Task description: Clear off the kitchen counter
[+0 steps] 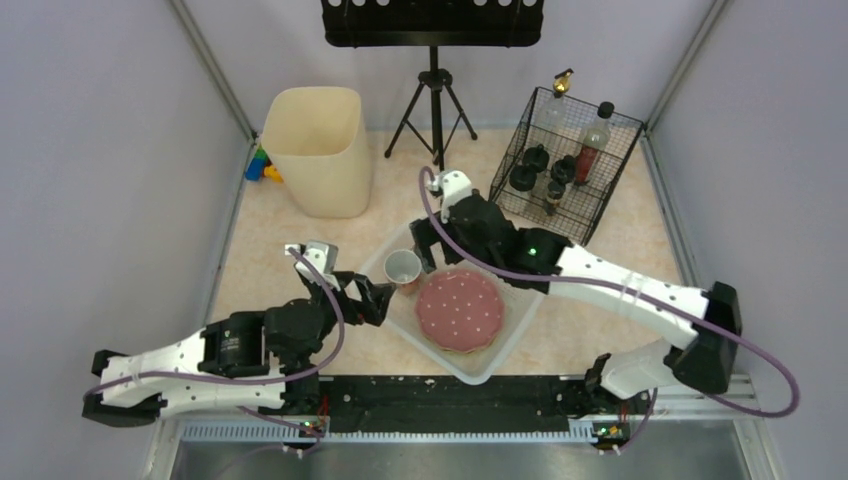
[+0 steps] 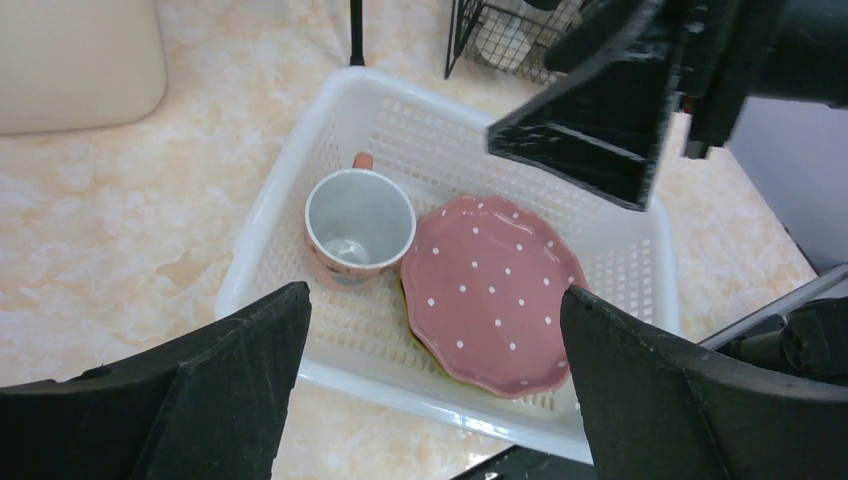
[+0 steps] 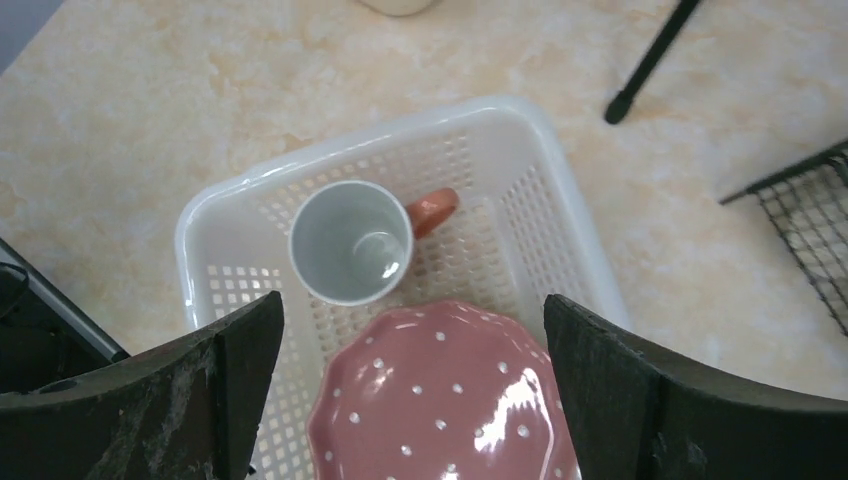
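Observation:
The kitchen counter is a pale beige marbled top. On it stands a white slotted basket. In the basket are an upright pink cup with a white inside and a pink polka-dot plate. My left gripper is open and empty, just outside the basket's left rim. My right gripper is open and empty above the basket's far corner. The left wrist view shows the cup, the plate and the basket past my left gripper. The right wrist view shows the cup and the plate under my right gripper.
A cream bin stands at the back left with coloured blocks beside it. A black wire rack holding bottles is at the back right. A black tripod stand is at the back centre. A yellowish edge shows under the plate.

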You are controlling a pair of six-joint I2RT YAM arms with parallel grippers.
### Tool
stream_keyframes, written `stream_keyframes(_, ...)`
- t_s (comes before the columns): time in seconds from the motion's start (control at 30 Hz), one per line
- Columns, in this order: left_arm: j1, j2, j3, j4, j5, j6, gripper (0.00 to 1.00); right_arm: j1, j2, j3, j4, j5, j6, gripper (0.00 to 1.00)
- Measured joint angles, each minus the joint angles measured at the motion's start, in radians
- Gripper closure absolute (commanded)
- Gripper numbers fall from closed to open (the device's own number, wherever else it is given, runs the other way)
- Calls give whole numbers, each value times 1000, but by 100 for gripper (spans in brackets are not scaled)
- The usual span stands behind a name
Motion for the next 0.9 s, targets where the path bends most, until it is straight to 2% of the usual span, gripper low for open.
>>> stream_keyframes(0.27,0,-25,2,129,-63,140,1,1,-382,-212,0,184,21,1)
stream_keyframes(0.47,0,-12,56,140,-66,180,1,1,-592,-232,-58,306,19,1)
stream_keyframes(0.6,0,18,113,133,-66,181,1,1,-655,-205,-161,451,51,1)
stream_keyframes(0.9,0,18,145,122,-58,182,1,1,-673,-180,-225,632,90,1)
